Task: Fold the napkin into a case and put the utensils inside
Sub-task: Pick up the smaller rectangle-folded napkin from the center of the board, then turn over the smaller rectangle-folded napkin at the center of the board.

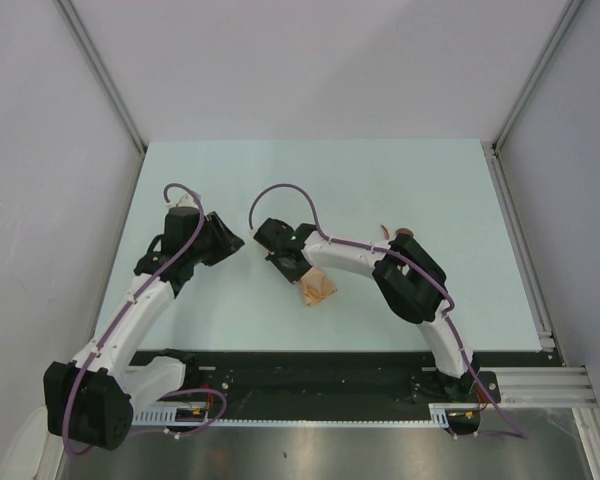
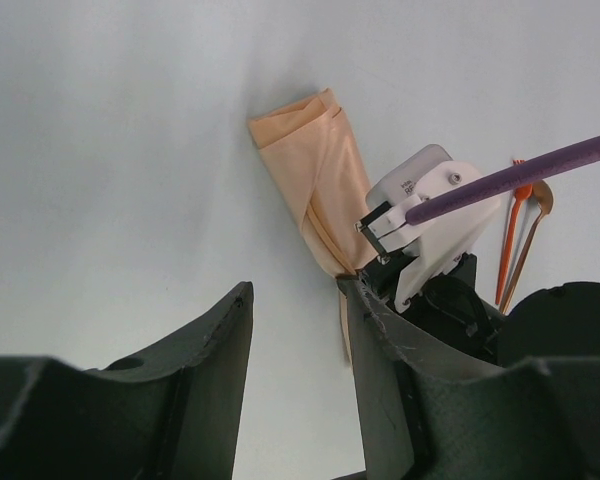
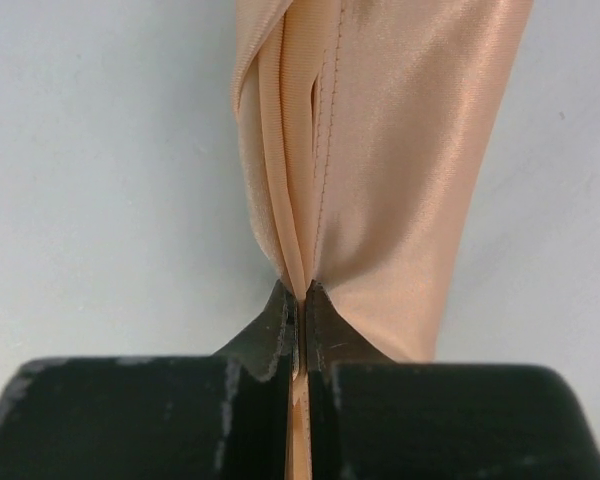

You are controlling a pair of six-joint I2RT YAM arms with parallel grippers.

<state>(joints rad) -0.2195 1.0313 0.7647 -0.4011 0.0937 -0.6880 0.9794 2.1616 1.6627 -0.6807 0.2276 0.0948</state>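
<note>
Right wrist, right fingers (image 3: 262, 348) pinching 1 napkin (image 3: 400, 150), left fingers (image 2: 212, 340) apart, 2 utensils (image 2: 508, 240)

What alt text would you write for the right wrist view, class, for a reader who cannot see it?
The right end effector is shut on a fold of the peach-orange napkin. The gathered cloth stretches away from it across the pale table.
</note>
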